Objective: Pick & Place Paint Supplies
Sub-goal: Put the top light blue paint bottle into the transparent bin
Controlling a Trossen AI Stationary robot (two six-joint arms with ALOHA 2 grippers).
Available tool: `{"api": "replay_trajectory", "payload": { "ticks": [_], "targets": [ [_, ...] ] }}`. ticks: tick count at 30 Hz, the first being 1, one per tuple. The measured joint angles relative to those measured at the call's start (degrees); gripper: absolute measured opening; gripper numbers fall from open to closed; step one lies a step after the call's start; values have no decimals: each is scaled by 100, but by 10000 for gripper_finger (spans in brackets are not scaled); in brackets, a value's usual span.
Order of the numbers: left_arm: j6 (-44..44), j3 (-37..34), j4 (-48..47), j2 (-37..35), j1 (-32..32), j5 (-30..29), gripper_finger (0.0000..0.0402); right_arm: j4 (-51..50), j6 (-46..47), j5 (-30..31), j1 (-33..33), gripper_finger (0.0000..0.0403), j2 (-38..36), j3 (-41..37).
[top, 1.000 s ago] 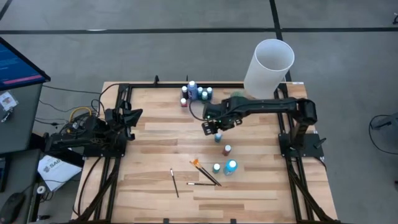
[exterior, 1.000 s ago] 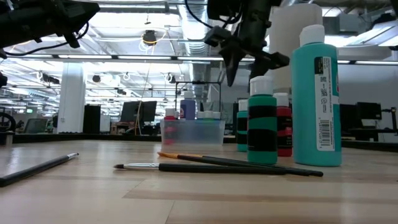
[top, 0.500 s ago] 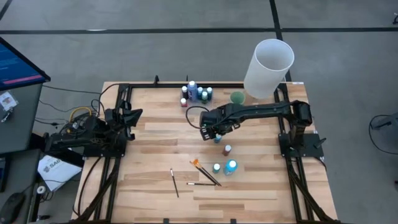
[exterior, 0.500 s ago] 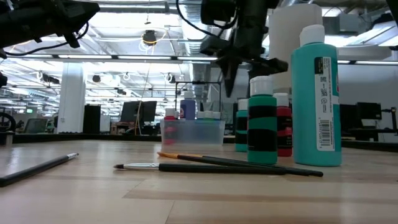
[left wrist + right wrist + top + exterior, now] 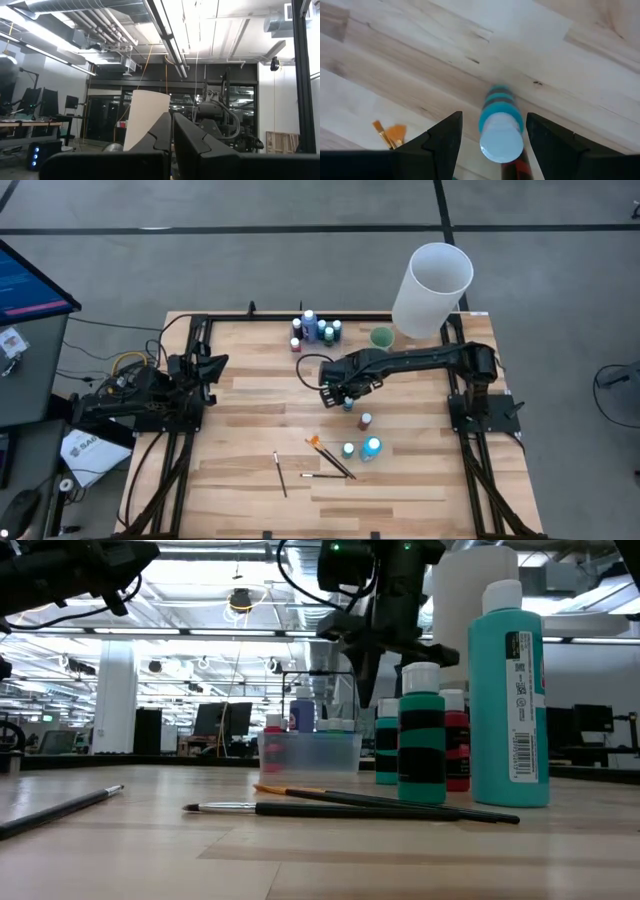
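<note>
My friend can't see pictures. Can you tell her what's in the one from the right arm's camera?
The right claw is open, one dark finger on each side of a small teal paint bottle with a pale cap, seen from above. The bottle stands on a light wooden table, and an orange brush tip lies off to one side.

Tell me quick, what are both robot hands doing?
Left gripper: shut, empty, parked at the table's left edge.
Right gripper: open, fingers either side of a teal paint bottle, not gripping.
</note>
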Motion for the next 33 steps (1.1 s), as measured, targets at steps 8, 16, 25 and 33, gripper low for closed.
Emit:
{"api": "replay_trajectory", "payload": {
  "ticks": [8, 16, 25, 33],
  "targets": [
    [0, 2, 2, 0, 0, -1, 2, -86, 100, 15, 35, 215, 0, 0],
    [0, 1, 4, 0, 0, -1, 2, -114, 102, 11, 39, 160, 0, 2],
    [0, 2, 2, 0, 0, -2, 2, -167, 100, 11, 39, 106, -4, 11],
    [-1, 1, 2, 0, 0, -2, 2, -95, -30, 153, 39, 106, -4, 14]
  ]
}}
